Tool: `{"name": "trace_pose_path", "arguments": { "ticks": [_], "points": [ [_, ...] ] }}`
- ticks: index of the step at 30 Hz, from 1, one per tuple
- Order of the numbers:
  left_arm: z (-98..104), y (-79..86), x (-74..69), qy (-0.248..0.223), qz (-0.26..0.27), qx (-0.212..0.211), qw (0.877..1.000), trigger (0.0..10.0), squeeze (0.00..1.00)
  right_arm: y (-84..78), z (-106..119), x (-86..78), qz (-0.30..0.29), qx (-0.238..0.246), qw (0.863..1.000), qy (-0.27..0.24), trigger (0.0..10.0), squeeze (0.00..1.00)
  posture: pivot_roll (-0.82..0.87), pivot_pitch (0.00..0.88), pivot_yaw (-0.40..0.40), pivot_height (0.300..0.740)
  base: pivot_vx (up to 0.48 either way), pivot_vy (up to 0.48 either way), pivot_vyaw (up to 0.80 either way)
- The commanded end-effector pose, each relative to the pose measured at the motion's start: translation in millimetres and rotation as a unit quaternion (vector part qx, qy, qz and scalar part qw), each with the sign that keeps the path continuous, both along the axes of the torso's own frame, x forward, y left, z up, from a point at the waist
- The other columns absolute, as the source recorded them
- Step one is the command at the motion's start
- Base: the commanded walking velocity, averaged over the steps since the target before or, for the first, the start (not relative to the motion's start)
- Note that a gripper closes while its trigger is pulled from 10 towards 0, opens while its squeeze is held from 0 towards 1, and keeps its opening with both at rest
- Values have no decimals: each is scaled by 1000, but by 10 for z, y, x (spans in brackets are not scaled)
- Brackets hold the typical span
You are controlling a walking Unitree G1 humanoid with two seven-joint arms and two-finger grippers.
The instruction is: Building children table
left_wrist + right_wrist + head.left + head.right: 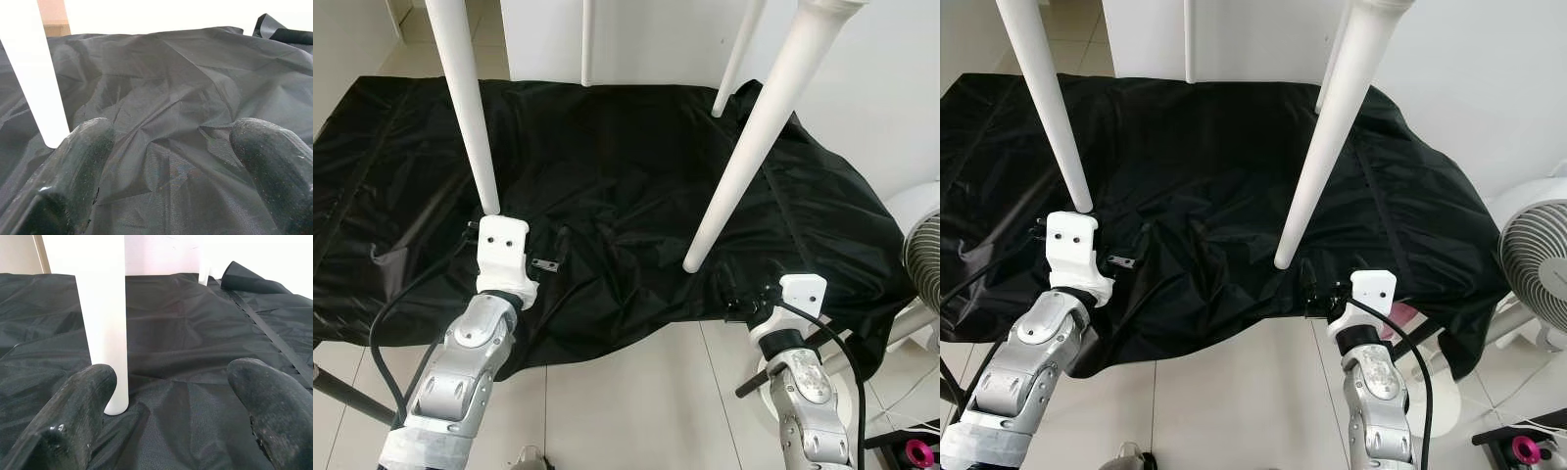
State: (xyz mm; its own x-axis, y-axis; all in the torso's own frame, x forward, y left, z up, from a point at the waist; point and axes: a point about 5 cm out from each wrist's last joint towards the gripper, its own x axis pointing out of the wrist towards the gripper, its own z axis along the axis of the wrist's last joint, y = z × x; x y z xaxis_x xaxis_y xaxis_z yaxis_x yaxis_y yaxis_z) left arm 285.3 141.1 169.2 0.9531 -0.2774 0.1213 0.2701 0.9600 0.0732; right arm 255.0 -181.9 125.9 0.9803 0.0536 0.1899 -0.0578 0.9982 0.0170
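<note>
- The children's table (759,127) stands upright in front of me on its 4 white legs, the feet planted on the black cloth (636,196) spread over a work table. I judge the cloth is there to cover the work table while I work.
- My head cameras look under the tabletop, so I see the legs and not the top.
- The near left leg (465,108) comes down just ahead of my left gripper (171,161), its foot set on the cloth beside my fingers. The fingers (83,147) are spread wide with nothing but crumpled cloth between them.
- The near right leg (754,137) slants down to a foot just ahead of my right gripper (171,401). In the right wrist view that leg (105,328) stands close by one finger (83,401) and apart from it, as far as I can tell. This claw is also spread wide and holds nothing.
- I judge both arms are held low and forward, 1 by each near leg, either to steady the table or because I have let go of it. With all 4 legs on and the table standing, the build looks close to done.
- The 2 far legs (586,44) are thin at this angle and reach the cloth near the wall.
- The legs are smooth, round, glossy white and taper toward blunt feet. I expect them to be slippery under my pads, so a grip would want to close squarely.
- A white fan (925,255) stands off to my right, well apart from the table.
</note>
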Motion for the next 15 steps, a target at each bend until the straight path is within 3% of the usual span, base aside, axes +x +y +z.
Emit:
{"name": "trace_pose_path", "arguments": {
  "ticks": [1, 15],
  "points": [
    [-5, -13, -11, -1, -12, 4, 1000, 10000, 0, -15, 2, -14, 1, -1, 1000, -2, 10000, 0, 52, 112, -81, 740, 0, 0, 0],
    [-9, 6, -31, -3, -8, 6, 1000, 10000, 0, -28, 2, -8, 3, -3, 1000, -3, 10000, 0, 58, 112, -84, 740, 0, 0, 0]
  ]
}}
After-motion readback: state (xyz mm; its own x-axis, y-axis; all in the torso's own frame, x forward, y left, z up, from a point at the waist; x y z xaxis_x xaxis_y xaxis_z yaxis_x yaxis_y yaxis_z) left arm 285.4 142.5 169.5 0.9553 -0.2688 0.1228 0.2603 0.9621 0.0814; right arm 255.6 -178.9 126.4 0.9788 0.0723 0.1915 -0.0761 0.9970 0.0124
